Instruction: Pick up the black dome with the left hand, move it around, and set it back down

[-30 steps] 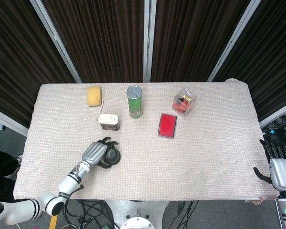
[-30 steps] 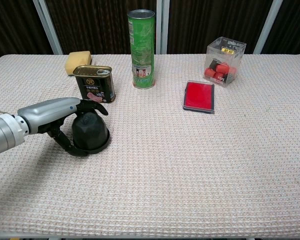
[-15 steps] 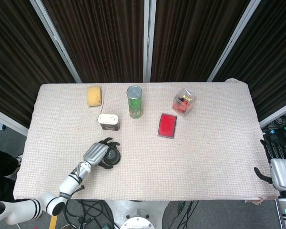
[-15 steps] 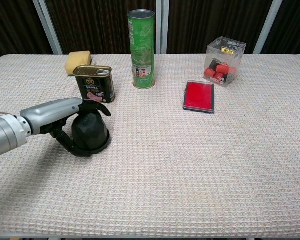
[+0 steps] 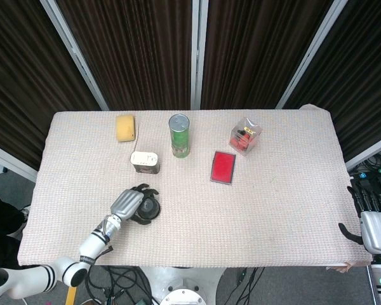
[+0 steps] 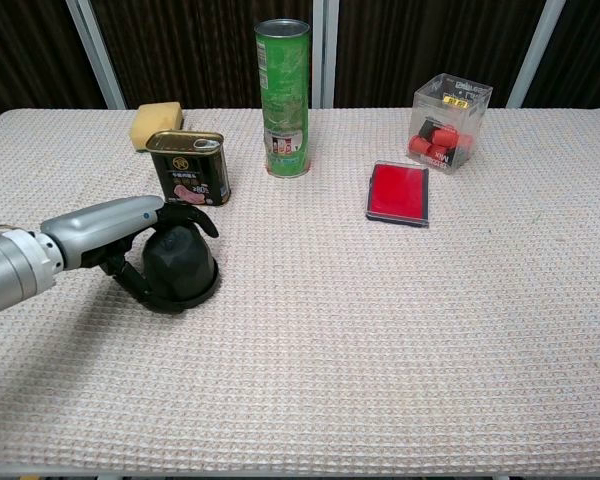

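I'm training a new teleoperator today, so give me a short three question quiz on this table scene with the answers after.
1. True or false: the left hand is wrapped around the black dome.
2. Which thing stands nearest the dome: A the clear box, B the tin can, C the red case?
3. Fill in: the tall green can stands ____.

Key: 1 true; 2 B; 3 upright. The right hand sits off the table's right edge.
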Motion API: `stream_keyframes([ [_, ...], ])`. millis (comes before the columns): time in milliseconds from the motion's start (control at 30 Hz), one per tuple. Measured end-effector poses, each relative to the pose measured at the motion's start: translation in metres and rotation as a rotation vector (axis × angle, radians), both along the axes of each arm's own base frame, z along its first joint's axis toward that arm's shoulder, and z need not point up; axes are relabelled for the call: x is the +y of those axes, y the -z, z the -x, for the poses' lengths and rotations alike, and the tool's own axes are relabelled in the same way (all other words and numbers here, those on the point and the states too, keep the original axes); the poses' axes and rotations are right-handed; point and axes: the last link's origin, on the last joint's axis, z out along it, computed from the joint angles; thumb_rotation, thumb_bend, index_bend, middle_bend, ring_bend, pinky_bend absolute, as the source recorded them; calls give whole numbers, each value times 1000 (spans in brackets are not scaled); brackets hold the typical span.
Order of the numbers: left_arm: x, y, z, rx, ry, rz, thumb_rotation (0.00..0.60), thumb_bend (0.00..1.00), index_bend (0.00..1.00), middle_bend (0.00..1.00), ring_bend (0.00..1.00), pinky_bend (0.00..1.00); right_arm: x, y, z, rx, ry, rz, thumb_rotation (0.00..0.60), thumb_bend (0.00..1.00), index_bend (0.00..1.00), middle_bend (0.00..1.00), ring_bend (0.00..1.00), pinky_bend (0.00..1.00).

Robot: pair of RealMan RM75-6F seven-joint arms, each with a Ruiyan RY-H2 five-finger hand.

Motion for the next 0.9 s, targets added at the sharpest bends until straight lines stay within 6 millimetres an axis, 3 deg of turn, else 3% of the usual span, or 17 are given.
stream_keyframes([
  [500,0,-9,-9,-29,24,-28,600,173,335,398,233,362,0,0,0,-4,-4,0,600,162,0,0,0,0],
  [900,-3,-35,-14,-64,24,-39,600,200,403,448,286,417,0,0,-1,-6,-8,1,600,162,0,0,0,0],
])
